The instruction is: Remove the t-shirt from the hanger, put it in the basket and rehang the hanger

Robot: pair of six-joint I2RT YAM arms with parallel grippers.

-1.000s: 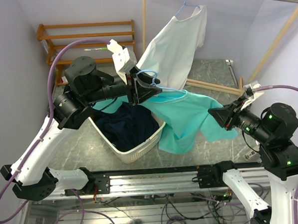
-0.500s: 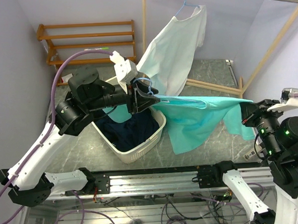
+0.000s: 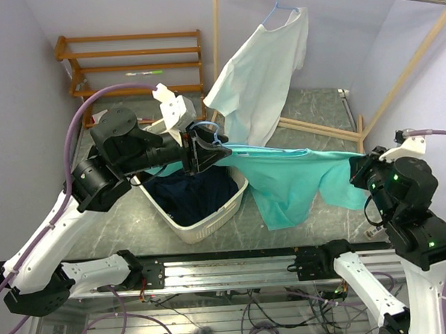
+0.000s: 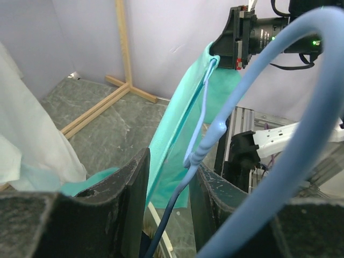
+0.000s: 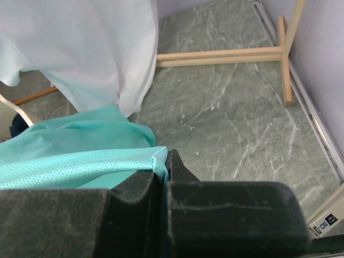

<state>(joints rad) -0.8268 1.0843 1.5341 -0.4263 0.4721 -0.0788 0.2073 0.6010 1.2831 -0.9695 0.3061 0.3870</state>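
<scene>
A teal t-shirt (image 3: 298, 174) hangs stretched between my two grippers over the floor. It is still threaded on a light blue hanger (image 3: 210, 129). My left gripper (image 3: 220, 148) is shut on the hanger above the basket; in the left wrist view the hanger wire (image 4: 207, 145) runs between the fingers and the teal cloth (image 4: 177, 129) trails off it toward the right arm. My right gripper (image 3: 355, 169) is shut on the shirt's far edge. In the right wrist view (image 5: 164, 161) the teal hem (image 5: 70, 156) is pinched between closed jaws.
A white laundry basket (image 3: 211, 224) with dark clothes (image 3: 194, 195) sits under the left gripper. A white t-shirt (image 3: 263, 68) hangs on a second hanger from a wooden rack (image 3: 318, 128) behind. A wooden shelf (image 3: 127, 52) stands at the back left.
My right gripper has pulled back to the right with the shirt's edge, drawing the teal shirt taut. My left gripper has shifted left with the hanger.
</scene>
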